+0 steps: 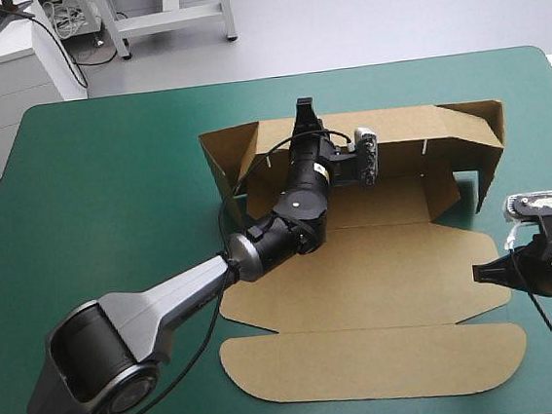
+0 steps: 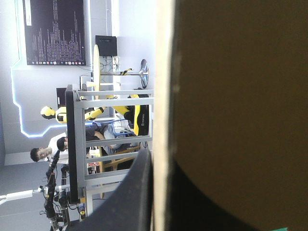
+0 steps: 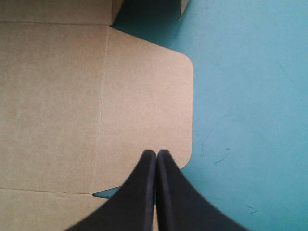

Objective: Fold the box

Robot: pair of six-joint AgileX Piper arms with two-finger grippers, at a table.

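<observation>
Holding the raised far wall [image 1: 407,141] of the box [image 1: 362,287] upright looks to be the step in hand. The left gripper [image 1: 304,114] is clamped on that wall's top rim, the board pinched between its black fingers [image 2: 137,192]. The box lies on the tabletop [image 1: 109,203] right of centre, reaching toward the right edge. Its base and lid are flat, and only the far wall stands, its end flaps [image 1: 228,163] bent toward the near edge. The right gripper [image 3: 156,154], fingers pressed together in a point, sits over the rounded side flap [image 3: 149,96] near the tabletop's right edge — it is not touching it. To do this well, the left should hold the wall square on its crease without crushing the rim. The right should work under the flap's edge and lift along the scored line — slowly, so the sheet does not skid.
</observation>
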